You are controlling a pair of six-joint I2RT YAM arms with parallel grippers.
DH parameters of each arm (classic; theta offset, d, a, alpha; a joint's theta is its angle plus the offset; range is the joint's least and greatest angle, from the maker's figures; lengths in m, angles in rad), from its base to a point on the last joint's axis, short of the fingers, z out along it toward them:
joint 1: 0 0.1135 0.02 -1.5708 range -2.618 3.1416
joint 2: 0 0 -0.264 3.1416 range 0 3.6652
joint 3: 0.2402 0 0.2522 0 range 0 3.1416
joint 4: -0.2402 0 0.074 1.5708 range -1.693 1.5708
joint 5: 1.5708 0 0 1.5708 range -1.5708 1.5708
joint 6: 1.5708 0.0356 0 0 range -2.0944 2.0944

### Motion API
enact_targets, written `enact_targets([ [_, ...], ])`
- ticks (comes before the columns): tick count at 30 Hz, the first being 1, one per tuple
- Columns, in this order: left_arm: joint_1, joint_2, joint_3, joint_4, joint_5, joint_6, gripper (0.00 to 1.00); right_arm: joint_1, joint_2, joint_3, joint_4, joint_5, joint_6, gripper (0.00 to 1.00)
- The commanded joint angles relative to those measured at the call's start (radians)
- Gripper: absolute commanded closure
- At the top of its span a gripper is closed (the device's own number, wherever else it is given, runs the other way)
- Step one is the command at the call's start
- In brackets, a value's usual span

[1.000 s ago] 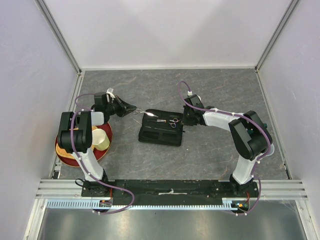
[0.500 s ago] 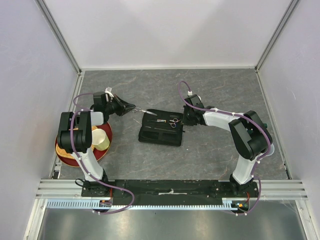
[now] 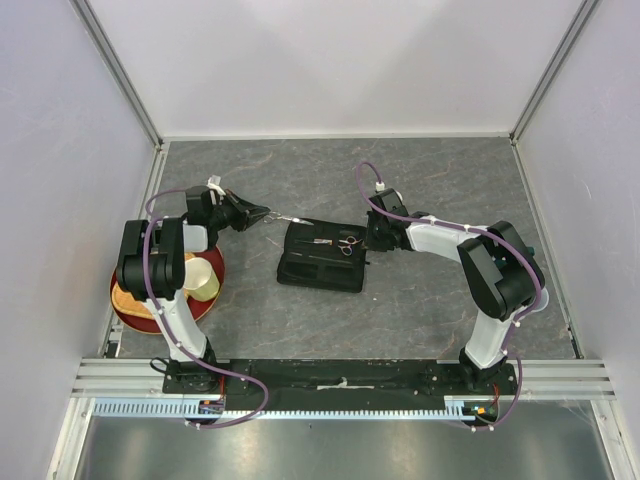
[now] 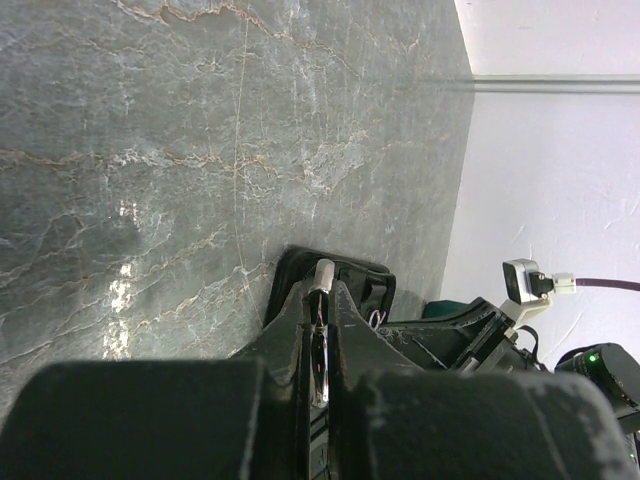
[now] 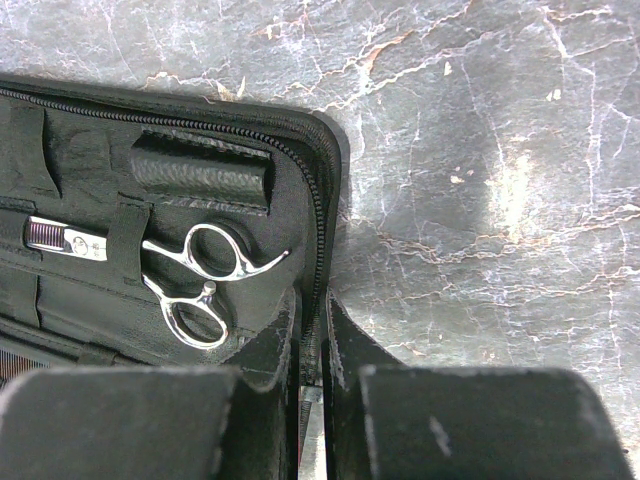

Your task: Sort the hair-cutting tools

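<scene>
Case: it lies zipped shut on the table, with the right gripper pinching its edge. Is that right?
Not quite. The case lies open, not zipped shut: the right wrist view shows its lining, with a pair of scissors strapped inside. The right gripper does pinch its edge.

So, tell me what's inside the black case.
One pair of silver scissors, partly covered by a strap. The right gripper hides part of the right edge of the case.
</scene>
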Motion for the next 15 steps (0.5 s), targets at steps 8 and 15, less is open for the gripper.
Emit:
enact_targets([
  [8, -0.022, 0.001, -0.02, 0.041, 0.04, -0.004, 0.98, 0.011, 0.068, -0.015, 0.051, -0.023, 0.005, 0.94],
  [15, -0.022, -0.061, -0.025, -0.038, 0.046, 0.041, 0.98, 0.011, 0.077, -0.012, 0.051, -0.023, 0.01, 0.95],
])
